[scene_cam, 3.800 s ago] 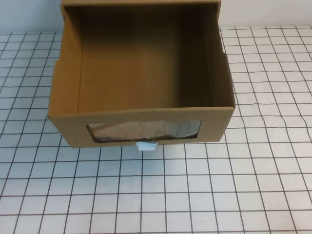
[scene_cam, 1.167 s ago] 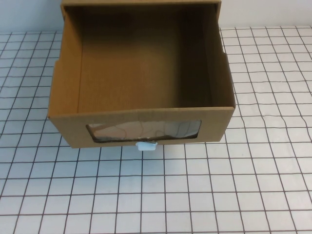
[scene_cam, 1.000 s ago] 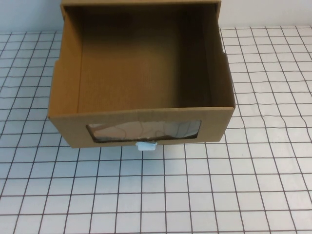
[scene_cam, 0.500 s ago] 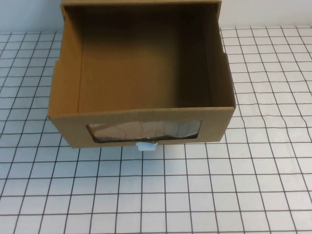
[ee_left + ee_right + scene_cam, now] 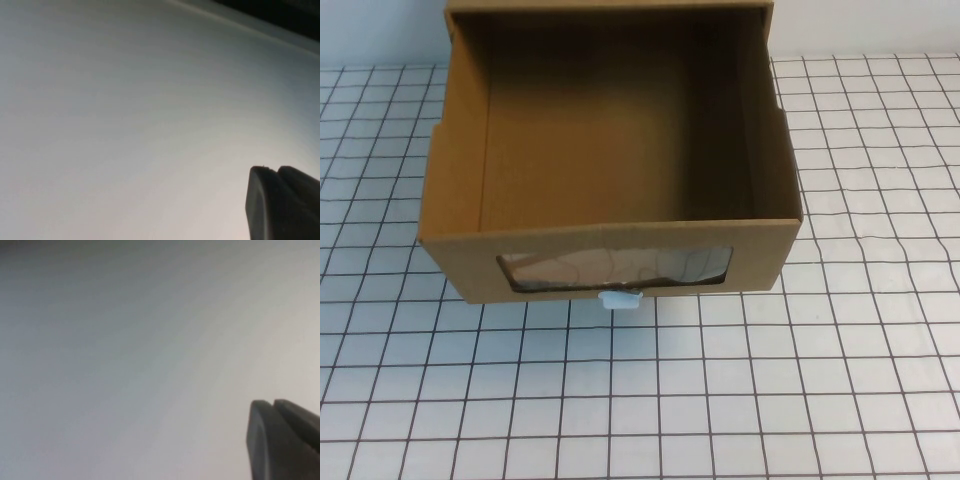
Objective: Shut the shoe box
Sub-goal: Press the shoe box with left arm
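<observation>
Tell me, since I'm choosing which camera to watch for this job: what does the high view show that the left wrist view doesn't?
Only the high view shows the shoe box, its drawer pulled out and empty, with the clear window and white pull tab in front, standing on the gridded table. Neither claw appears there. Only the left wrist view shows part of the left claw, a dark tip against a blank pale surface. The two views share nothing.
</observation>
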You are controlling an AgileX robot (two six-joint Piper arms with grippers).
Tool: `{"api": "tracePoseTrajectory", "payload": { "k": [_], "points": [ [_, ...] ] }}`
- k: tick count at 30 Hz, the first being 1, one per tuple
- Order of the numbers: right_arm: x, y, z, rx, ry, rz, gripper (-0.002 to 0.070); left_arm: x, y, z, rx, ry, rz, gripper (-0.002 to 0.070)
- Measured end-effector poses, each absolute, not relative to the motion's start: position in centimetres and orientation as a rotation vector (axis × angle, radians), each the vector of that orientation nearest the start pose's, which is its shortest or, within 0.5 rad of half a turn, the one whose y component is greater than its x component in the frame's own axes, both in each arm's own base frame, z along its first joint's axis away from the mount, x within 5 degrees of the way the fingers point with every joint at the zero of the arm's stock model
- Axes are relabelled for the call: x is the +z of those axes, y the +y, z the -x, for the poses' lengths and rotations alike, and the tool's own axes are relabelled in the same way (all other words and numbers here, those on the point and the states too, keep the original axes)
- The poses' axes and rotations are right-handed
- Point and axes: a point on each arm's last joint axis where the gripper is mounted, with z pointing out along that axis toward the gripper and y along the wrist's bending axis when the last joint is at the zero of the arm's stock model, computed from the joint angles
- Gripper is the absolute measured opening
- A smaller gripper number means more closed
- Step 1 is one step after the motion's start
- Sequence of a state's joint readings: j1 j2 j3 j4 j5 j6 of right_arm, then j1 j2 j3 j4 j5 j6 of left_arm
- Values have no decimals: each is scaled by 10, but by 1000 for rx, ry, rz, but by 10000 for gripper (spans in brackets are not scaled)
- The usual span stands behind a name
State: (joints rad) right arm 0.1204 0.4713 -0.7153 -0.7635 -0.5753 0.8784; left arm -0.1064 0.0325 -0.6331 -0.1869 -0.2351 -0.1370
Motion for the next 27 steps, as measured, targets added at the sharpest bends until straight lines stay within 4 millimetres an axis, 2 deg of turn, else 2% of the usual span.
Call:
{"api": "tracePoseTrajectory", "payload": {
  "k": [4,7,12,14,17,20,23,27],
  "points": [
    [439,41,-59,224,879,440,-14,415,7,41,-415,717,116,-2],
    [432,34,-68,15,968,459,-13,415,7,40,-417,722,117,-2],
    [414,2,-92,-329,1300,281,-13,415,7,41,-417,716,117,-2],
    [408,-8,-100,-382,1428,184,-13,415,7,40,-415,721,115,-2],
    [404,-16,-106,-336,1581,33,-13,412,5,37,-348,775,76,-2],
    [399,-12,-112,-208,1734,-44,-13,406,3,25,-262,894,31,-2],
    [388,2,-122,-76,1905,39,-13,396,0,2,-230,1105,18,-2],
    [378,30,-132,254,2047,149,-13,384,-5,-34,-180,1436,-14,-2]
  ]
}}
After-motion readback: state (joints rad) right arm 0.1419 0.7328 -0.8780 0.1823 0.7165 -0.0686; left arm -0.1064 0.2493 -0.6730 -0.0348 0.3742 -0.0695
